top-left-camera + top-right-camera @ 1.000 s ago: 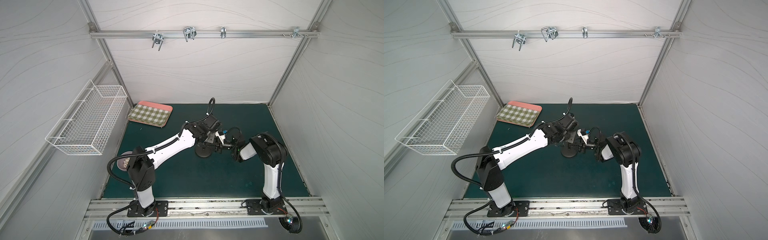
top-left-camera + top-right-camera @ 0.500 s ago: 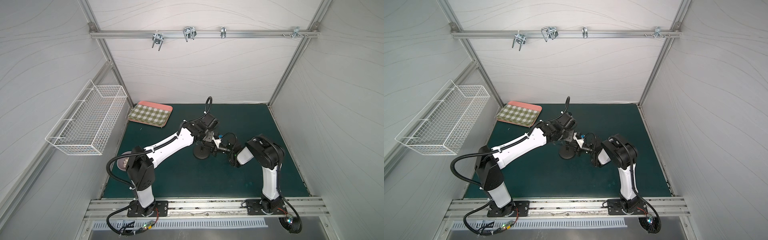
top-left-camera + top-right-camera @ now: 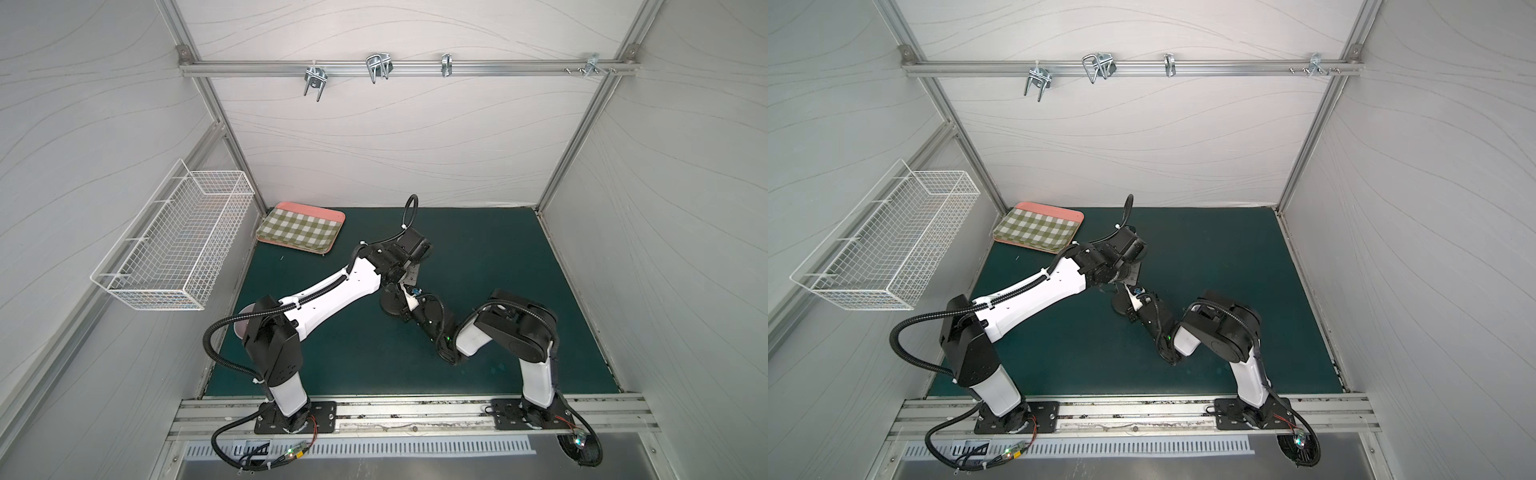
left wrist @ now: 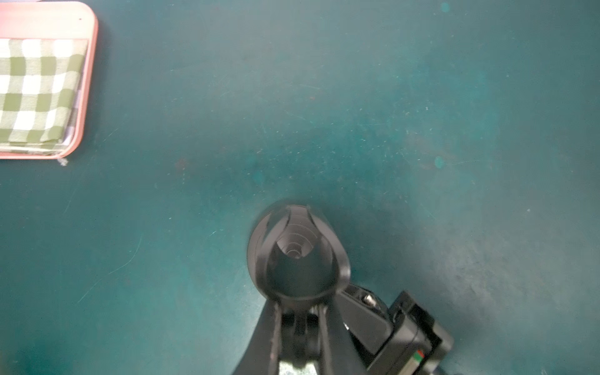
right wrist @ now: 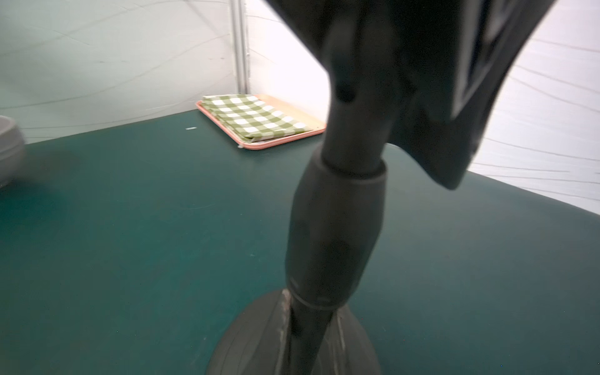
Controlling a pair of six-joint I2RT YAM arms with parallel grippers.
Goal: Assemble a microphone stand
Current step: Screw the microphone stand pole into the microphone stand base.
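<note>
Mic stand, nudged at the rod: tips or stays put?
Likely holds against light nudges: the base is wide and sits flat on the mat. The rod looks stiff and tall, so a push high up would probably tip it over, not bend it.

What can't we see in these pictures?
- The base: in both top views, mostly hidden under the arms' wrists.
- The rod: blurred in the right wrist view; its seat in the base is unclear.
- The right gripper: jaws hidden behind the clip in the left wrist view; open or shut unclear.
</note>
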